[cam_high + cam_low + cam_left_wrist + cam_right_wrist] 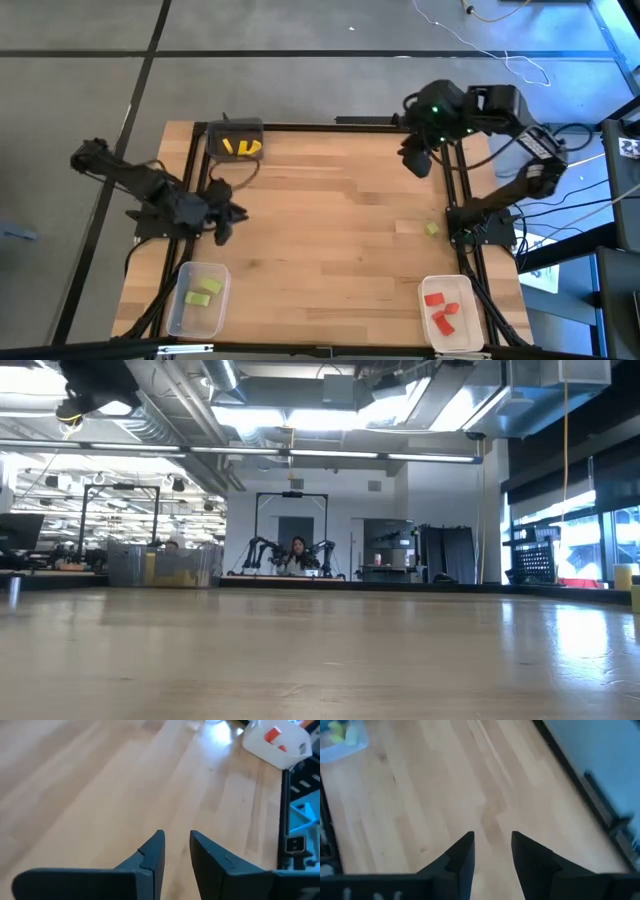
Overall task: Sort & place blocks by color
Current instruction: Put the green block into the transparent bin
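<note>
One loose light green block (432,229) lies on the table near its right edge. Yellow blocks (241,147) sit in a dark bin (222,133) at the far left. Green blocks (201,293) lie in a clear bin (183,318) at the near left, also seen in the right wrist view (341,734). Red blocks (442,310) lie in a white bin (462,330) at the near right, also in the left wrist view (272,735). My left gripper (226,214) (177,851) is open and empty over the table's left side. My right gripper (415,160) (492,851) is open and empty, raised over the far right, beyond the loose block.
Black frame rails (460,190) run along the table's left and right sides, past both arm bases. Cables (560,205) hang off the right edge. Bare wood (330,230) fills the middle of the table. A person (297,556) sits far off in the room.
</note>
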